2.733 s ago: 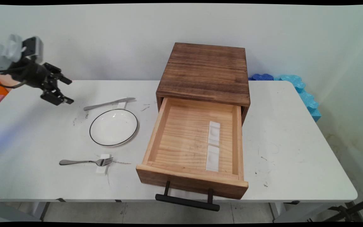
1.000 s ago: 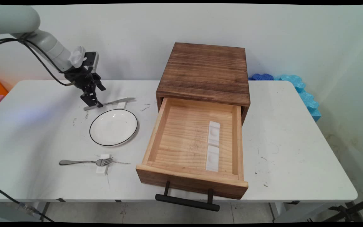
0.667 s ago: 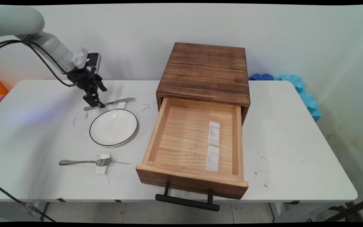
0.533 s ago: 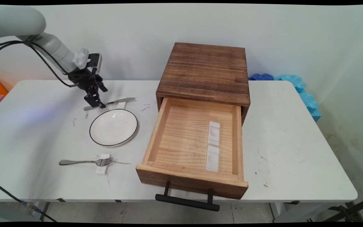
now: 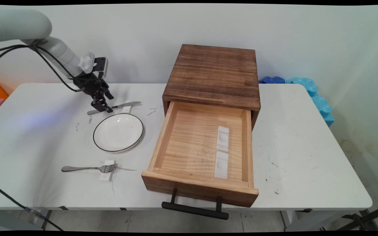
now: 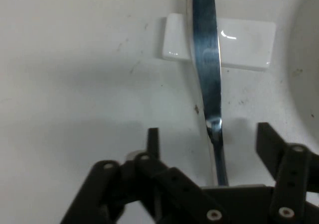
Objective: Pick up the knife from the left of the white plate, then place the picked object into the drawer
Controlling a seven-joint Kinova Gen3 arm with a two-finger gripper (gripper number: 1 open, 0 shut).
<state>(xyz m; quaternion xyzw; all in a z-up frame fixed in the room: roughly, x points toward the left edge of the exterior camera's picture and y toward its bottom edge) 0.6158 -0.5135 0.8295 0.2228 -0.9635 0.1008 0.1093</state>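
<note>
**Fingers spread on either side of a knife handle**

The fingers [image 6: 269,142] were seen spread apart and lowered close to the surface [image 5: 300,147], with the handle of a knife [image 6: 207,59] lying in the gap between them; nothing was pinched, and whether either finger touched the handle could not be told. The knife's blade was propped on a small white rest [image 6: 249,47], just behind a white plate [image 5: 118,132] with a dark rim. Nearer the front edge a fork [image 5: 87,168] was laid with its tines on a second white block [image 5: 107,175]. To the right a wooden box [image 5: 213,73] was found with its drawer [image 5: 189,147] pulled out, two white rests [image 5: 222,152] lying in it. A plain wall [image 5: 136,39] was seen behind, with blue foam [image 5: 310,88] beyond the far right corner.
</note>
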